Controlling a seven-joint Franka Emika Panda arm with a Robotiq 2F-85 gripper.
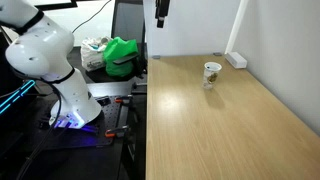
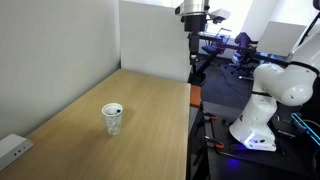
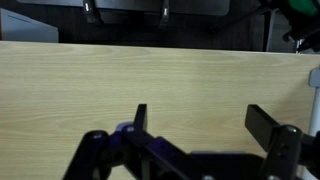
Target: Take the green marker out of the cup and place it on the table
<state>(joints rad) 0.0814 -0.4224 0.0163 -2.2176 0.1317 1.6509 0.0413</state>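
You are holding the hand wide open and empty, high over the corner of the table on the robot's side, while the marker, only a dark tip, is sitting in the cup near the wall-side edge.

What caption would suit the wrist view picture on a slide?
Black robot gripper, wide open, hovering above a light wooden tabletop.

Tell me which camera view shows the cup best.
An exterior view shows the cup best: it looks larger there, and its open mouth with something dark inside is visible. In an exterior view the cup is smaller, its inside hardly visible. The wrist view shows the table, but no cup.
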